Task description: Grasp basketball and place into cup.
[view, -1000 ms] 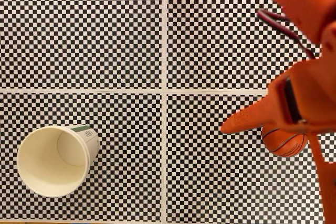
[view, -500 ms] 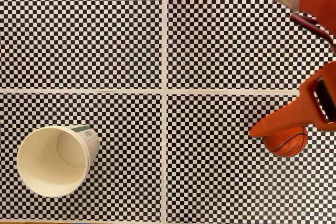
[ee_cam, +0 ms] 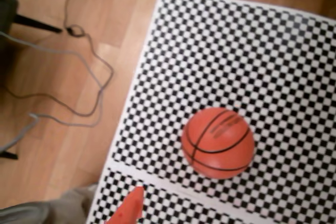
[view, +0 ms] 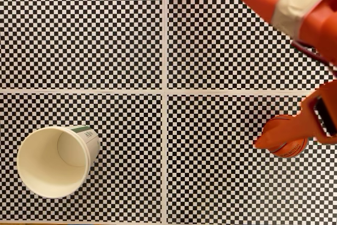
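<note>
**One ball, one cup, grasp not made yet**

One small orange toy basketball (view: 287,142) sits far right on the checkered tabletop (view: 131,40) in the fixed view, well apart from the cream-white paper cup (view: 52,162) at lower left. An orange finger (view: 274,135) lies over the ball; the other's hidden, so I can't tell how wide the fingers are, and nothing looks held. I'd centre over the ball, drop low, then squeeze gently so it doesn't roll.
</note>
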Controlling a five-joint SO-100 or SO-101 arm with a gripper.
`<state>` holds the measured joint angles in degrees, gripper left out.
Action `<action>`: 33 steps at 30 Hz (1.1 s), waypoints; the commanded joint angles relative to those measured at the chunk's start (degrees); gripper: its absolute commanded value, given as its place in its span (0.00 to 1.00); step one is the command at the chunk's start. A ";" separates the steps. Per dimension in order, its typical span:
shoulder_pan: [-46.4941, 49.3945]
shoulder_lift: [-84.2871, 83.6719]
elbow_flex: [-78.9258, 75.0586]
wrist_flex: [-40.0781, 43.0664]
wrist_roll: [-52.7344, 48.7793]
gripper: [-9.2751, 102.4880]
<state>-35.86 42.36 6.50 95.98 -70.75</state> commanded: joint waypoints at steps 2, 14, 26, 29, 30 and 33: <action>-0.09 0.35 -1.93 1.58 0.97 0.67; 0.26 -4.92 -8.44 1.76 0.00 0.66; 1.41 -10.11 -14.85 0.88 -0.44 0.66; 1.58 -11.16 -15.64 0.09 -0.62 0.66; 1.58 -11.25 -15.64 -0.09 -0.79 0.66; 1.67 -11.51 -16.17 -0.26 -0.97 0.67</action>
<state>-34.54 30.23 2.99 96.15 -71.19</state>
